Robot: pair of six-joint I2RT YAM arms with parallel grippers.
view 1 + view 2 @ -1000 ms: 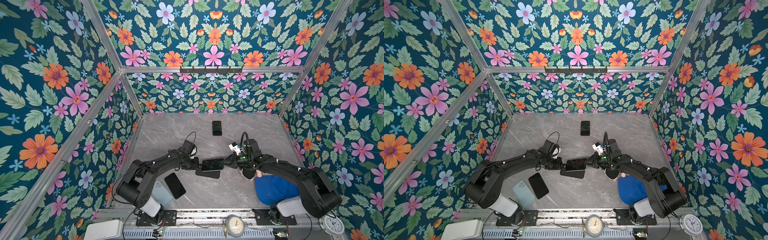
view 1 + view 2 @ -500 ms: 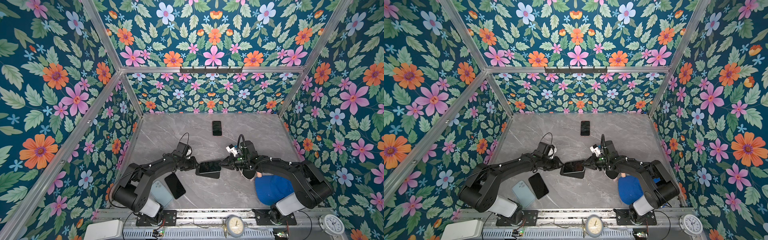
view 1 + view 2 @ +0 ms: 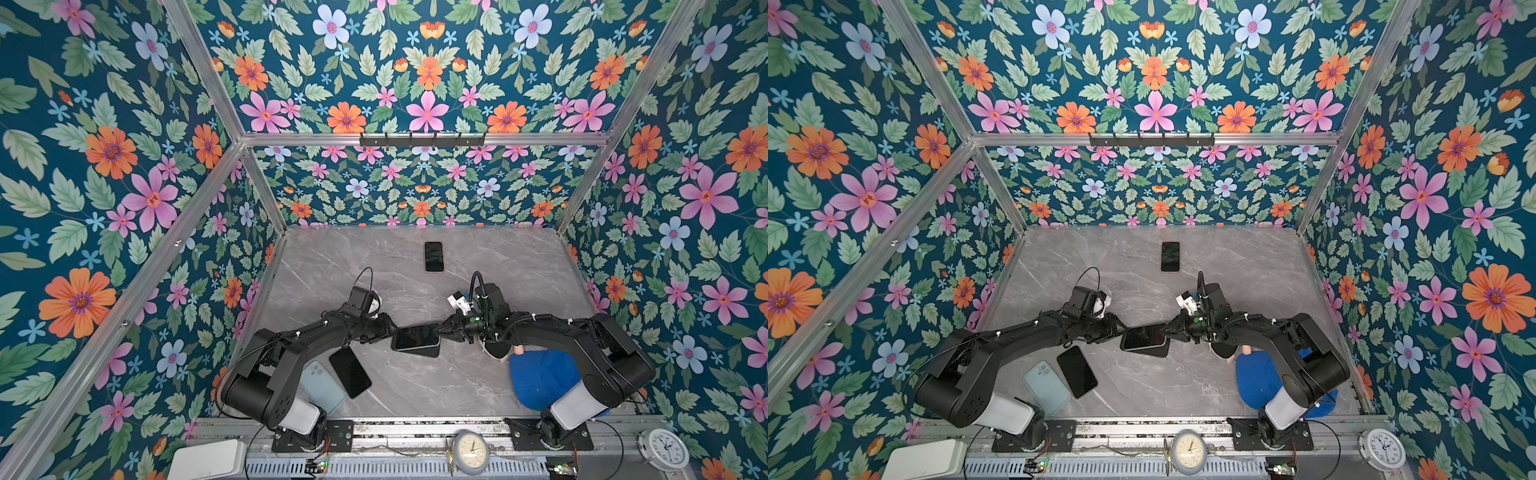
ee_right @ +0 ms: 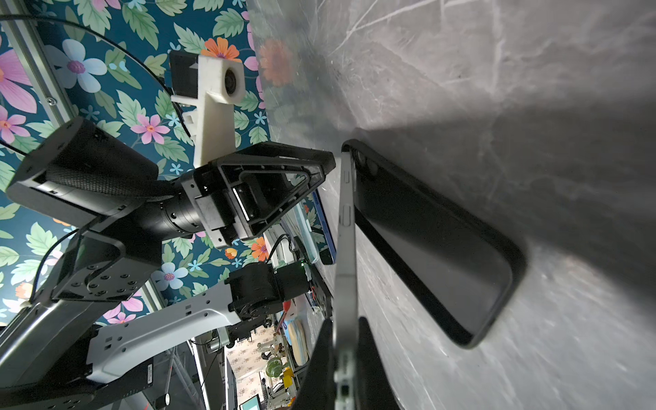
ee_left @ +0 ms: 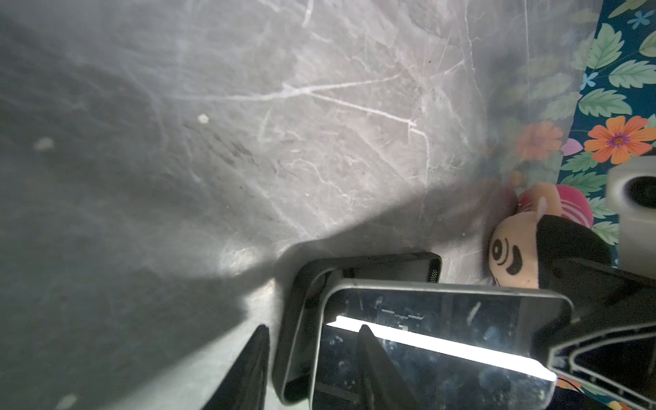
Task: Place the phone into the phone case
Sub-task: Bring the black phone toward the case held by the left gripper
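Both top views show a dark-screened phone (image 3: 415, 337) (image 3: 1144, 337) held tilted over a black phone case (image 3: 420, 353) (image 3: 1152, 353) that lies on the grey table. My right gripper (image 3: 440, 331) (image 4: 346, 321) is shut on the phone's (image 4: 346, 248) thin edge. That end is lifted off the case (image 4: 426, 230), while the far end meets the case's end. My left gripper (image 3: 392, 332) (image 5: 312, 326) stands open at that far end. One finger is over the phone's screen (image 5: 443, 319) and the other is outside the case wall (image 5: 372, 266), with a gap.
A black phone (image 3: 434, 256) lies at the back middle. Another black phone (image 3: 350, 372) and a pale blue one (image 3: 322, 386) lie front left by the left arm. A blue-capped plush doll (image 3: 540, 380) (image 5: 511, 255) sits front right under the right arm.
The phone has come down and slightly left onto the case's end. My left gripper's jaws have widened, while the right gripper has kept its grip.
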